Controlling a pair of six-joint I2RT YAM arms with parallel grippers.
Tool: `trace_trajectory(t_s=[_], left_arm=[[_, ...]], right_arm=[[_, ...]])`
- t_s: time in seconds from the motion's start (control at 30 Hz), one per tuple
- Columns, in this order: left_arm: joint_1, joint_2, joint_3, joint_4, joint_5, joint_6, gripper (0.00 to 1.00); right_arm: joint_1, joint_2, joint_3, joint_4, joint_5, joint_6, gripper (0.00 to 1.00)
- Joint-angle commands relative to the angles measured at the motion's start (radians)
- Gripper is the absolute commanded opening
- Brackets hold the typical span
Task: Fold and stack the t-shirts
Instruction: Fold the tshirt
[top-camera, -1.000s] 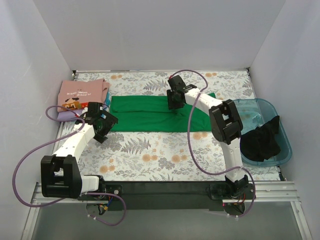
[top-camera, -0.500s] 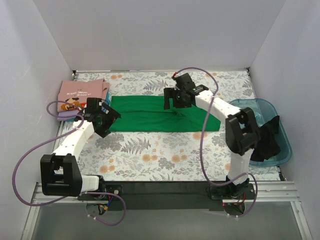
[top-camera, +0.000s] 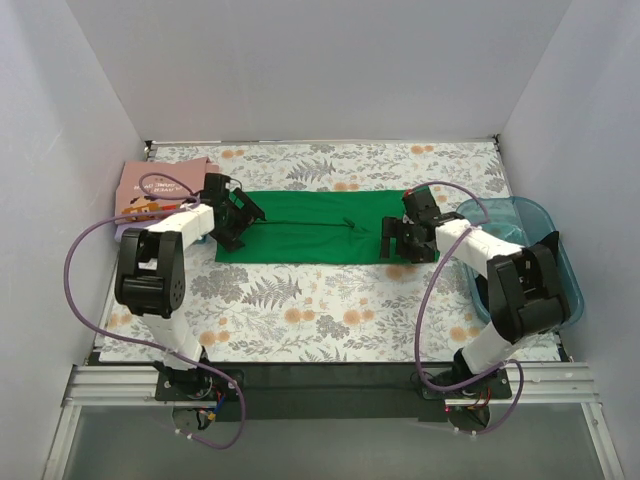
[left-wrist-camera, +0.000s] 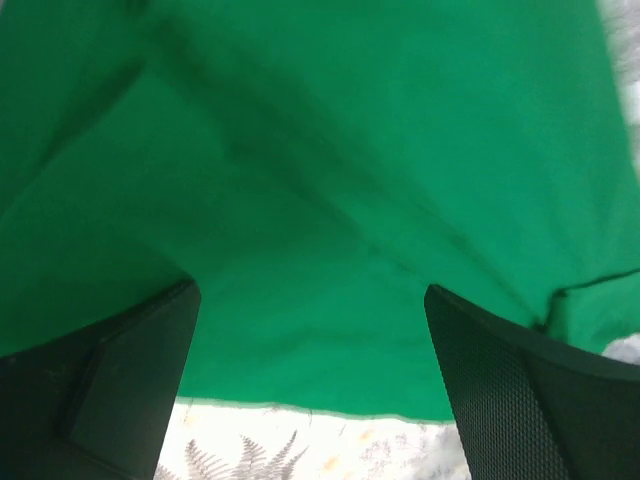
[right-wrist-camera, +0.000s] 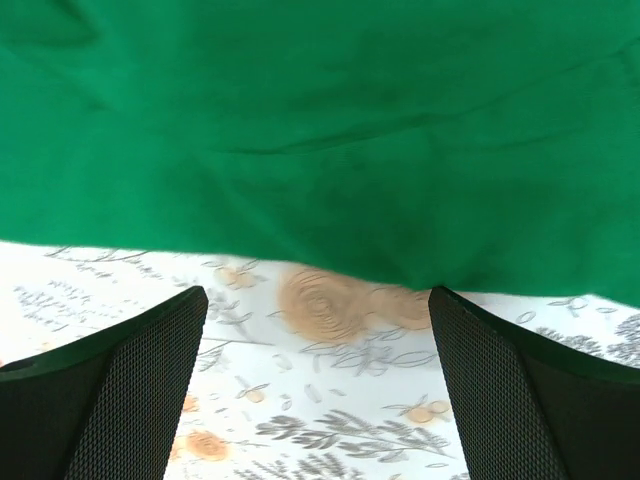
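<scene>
A bright green t-shirt (top-camera: 310, 228) lies flat as a long folded strip across the middle of the table. My left gripper (top-camera: 236, 216) is open over its left end. In the left wrist view the green cloth (left-wrist-camera: 330, 200) fills the frame, and its hem runs between the spread fingers (left-wrist-camera: 100, 400). My right gripper (top-camera: 396, 238) is open at the strip's right end. In the right wrist view the shirt's edge (right-wrist-camera: 320, 150) lies just beyond the fingertips (right-wrist-camera: 540, 390), with bare tablecloth between them. A pink printed t-shirt (top-camera: 165, 185) tops a folded stack at the back left.
A translucent teal bin (top-camera: 530, 215) stands at the right edge, partly hidden by my right arm. The floral tablecloth (top-camera: 320, 310) covers the table. White walls close in the left, back and right sides. Purple cables loop off both arms.
My right gripper opened and swung from the shirt's back middle to its right end. My left gripper moved down onto the left end. The shirt's right end is little changed.
</scene>
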Motion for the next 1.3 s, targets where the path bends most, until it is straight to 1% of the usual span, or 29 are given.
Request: trace_trajectory(t_s=[0.0, 0.1, 0.2, 0.23, 0.3, 0.33, 0.37, 0.4, 0.43, 0.47, 0.5, 0.53, 0.57, 0.6, 0.63, 0.67, 0.7, 0.73, 0.77, 0.8, 0.83, 0.87, 0.93, 0.97, 1.07, 1.17, 1.2, 1.27], left_arm=[[-0.002, 0.027, -0.035, -0.001, 0.012, 0.017, 0.96], [-0.022, 0.016, -0.105, 0.009, -0.007, -0.008, 0.96], [-0.065, -0.042, -0.226, 0.013, -0.007, -0.053, 0.96], [-0.1, -0.061, -0.29, 0.009, -0.002, -0.078, 0.96], [-0.148, -0.133, -0.357, 0.009, 0.019, -0.127, 0.96], [-0.207, -0.165, -0.394, 0.011, 0.024, -0.152, 0.96], [-0.244, -0.221, -0.453, 0.009, 0.013, -0.216, 0.96], [-0.281, -0.257, -0.487, 0.009, 0.021, -0.245, 0.96], [-0.35, -0.286, -0.512, 0.009, 0.027, -0.274, 0.96], [-0.387, -0.314, -0.565, 0.003, 0.029, -0.349, 0.96], [-0.419, -0.378, -0.59, 0.0, 0.044, -0.398, 0.96], [-0.491, -0.404, -0.607, 0.006, 0.049, -0.435, 0.96], [-0.526, -0.433, -0.624, 0.009, 0.05, -0.472, 0.96], [-0.566, -0.473, -0.641, 0.029, 0.047, -0.547, 0.96], [-0.633, -0.487, -0.642, 0.04, 0.043, -0.57, 0.96], [-0.666, -0.495, -0.638, 0.049, 0.033, -0.599, 0.97], [-0.694, -0.498, -0.624, 0.071, 0.021, -0.635, 0.97], [-0.749, -0.492, -0.612, 0.088, -0.005, -0.644, 0.97], [-0.769, -0.48, -0.597, 0.101, -0.014, -0.649, 0.97], [-0.784, -0.457, -0.548, 0.126, -0.02, -0.644, 0.97], [-0.804, -0.408, -0.518, 0.128, -0.028, -0.617, 0.97], [-0.809, -0.377, -0.486, 0.122, -0.04, -0.607, 0.97], [-0.818, -0.333, -0.399, 0.111, -0.037, -0.574, 0.97], [-0.823, -0.3, -0.377, 0.102, -0.04, -0.568, 0.97], [-0.852, -0.299, -0.319, 0.083, -0.062, -0.569, 0.97], [-0.892, -0.325, -0.277, 0.063, -0.08, -0.566, 0.97], [-0.899, -0.346, -0.268, 0.049, -0.126, -0.561, 0.97], [-0.915, -0.371, -0.242, 0.026, -0.132, -0.54, 0.97]], right_arm=[[-0.046, 0.061, 0.03, 0.094, -0.054, -0.047, 0.98], [-0.066, 0.132, 0.095, 0.092, -0.054, -0.086, 0.98], [-0.093, 0.261, 0.17, 0.091, -0.068, -0.104, 0.98], [-0.102, 0.287, 0.193, 0.092, -0.074, -0.109, 0.98], [-0.128, 0.365, 0.271, 0.092, -0.115, -0.129, 0.98], [-0.135, 0.393, 0.299, 0.092, -0.135, -0.138, 0.98], [-0.142, 0.419, 0.366, 0.091, -0.164, -0.152, 0.97], [-0.144, 0.469, 0.4, 0.089, -0.182, -0.172, 0.97], [-0.144, 0.494, 0.435, 0.083, -0.201, -0.21, 0.97], [-0.144, 0.519, 0.478, 0.078, -0.233, -0.227, 0.97], [-0.144, 0.568, 0.554, 0.075, -0.255, -0.245, 0.97], [-0.144, 0.594, 0.601, 0.071, -0.278, -0.273, 0.97], [-0.144, 0.62, 0.642, 0.066, -0.316, -0.282, 0.98], [-0.144, 0.672, 0.723, 0.06, -0.339, -0.293, 0.98], [-0.144, 0.698, 0.757, 0.06, -0.363, -0.304, 0.98], [-0.144, 0.724, 0.791, 0.06, -0.405, -0.311, 0.98], [-0.141, 0.781, 0.869, 0.058, -0.431, -0.317, 0.98], [-0.141, 0.81, 0.903, 0.06, -0.458, -0.318, 0.98], [-0.139, 0.838, 0.944, 0.06, -0.504, -0.304, 0.98], [-0.138, 0.885, 0.977, 0.06, -0.535, -0.295, 0.99], [-0.136, 0.908, 1.042, 0.06, -0.566, -0.285, 0.98], [-0.124, 0.928, 1.072, 0.06, -0.603, -0.275, 0.98], [-0.113, 0.964, 1.13, 0.06, -0.591, -0.264, 0.98], [-0.106, 0.965, 1.141, 0.06, -0.586, -0.264, 0.98], [-0.104, 0.941, 1.167, 0.06, -0.537, -0.264, 0.99], [-0.104, 0.864, 1.157, 0.058, -0.526, -0.252, 0.99], [-0.101, 0.816, 1.137, 0.058, -0.522, -0.253, 0.98], [-0.089, 0.759, 1.106, 0.051, -0.461, -0.253, 0.98]])
